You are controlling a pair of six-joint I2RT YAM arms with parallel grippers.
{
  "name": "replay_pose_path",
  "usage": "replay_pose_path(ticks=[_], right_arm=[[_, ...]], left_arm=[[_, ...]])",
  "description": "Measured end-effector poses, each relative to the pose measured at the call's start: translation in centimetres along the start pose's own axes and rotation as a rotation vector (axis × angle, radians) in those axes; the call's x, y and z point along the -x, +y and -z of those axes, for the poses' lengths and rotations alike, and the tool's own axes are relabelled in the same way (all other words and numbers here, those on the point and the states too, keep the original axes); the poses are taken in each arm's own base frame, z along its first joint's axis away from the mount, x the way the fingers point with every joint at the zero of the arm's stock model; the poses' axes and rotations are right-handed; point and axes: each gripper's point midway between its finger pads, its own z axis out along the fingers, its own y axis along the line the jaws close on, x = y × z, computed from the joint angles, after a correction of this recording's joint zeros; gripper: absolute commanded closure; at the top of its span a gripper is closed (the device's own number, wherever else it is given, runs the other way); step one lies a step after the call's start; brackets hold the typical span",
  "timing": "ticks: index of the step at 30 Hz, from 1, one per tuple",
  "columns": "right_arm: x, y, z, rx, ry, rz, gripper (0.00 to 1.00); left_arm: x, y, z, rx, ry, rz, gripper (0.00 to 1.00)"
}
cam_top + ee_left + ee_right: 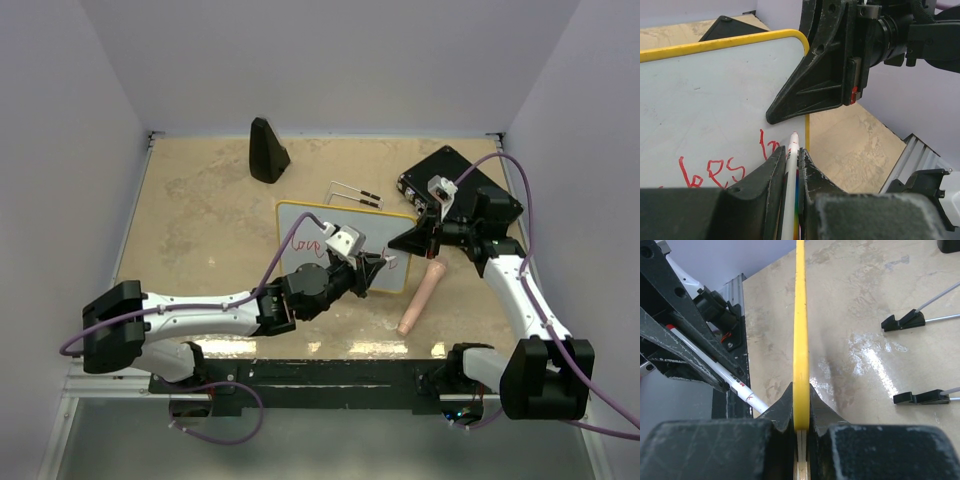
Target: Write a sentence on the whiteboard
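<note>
The whiteboard (380, 228) sat mid-table, a little right of centre. Its long axis ran left to right across the table, with the right end a shade nearer the arms, and its white writing face was turned up toward the overhead camera. I couldn't tell whether it lay flat or leaned. The right gripper (415, 238) was closed on the short right-hand edge. In the right wrist view its jaws pinched the yellow rim (801, 340), which ran straight away from the fingers, seen edge-on.

The sentence (305, 243) was in loose red strokes across the board, from the left part almost to the right edge, and it read along the long axis. In the left wrist view the last red letters (715, 172) stopped short of the right rim.

The left gripper (375, 265) was clamped narrowly around a white marker (790, 190). The marker's barrel lay lengthwise between the fingers, and its tip pointed out at the board face close to the right edge, just past the last strokes. I couldn't make out whether the tip touched the surface.

Behind the board two thin wire stands with black feet (355, 195) lay on the table. A black cone-shaped thing (267, 150) stood further back on the left, and a black box (455, 180) sat at the right rear. A pale pinkish cylinder (420, 298) lay near the board's lower right corner.
</note>
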Motion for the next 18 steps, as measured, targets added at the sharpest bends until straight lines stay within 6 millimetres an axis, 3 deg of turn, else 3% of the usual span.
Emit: replay_pose_path(ticks=[18], right_arm=[[0.0,0.0,0.0,0.000,-0.002,-0.005,1.00]], left_arm=[[-0.4,0.4,-1.2,0.034,-0.011,-0.028,1.00]])
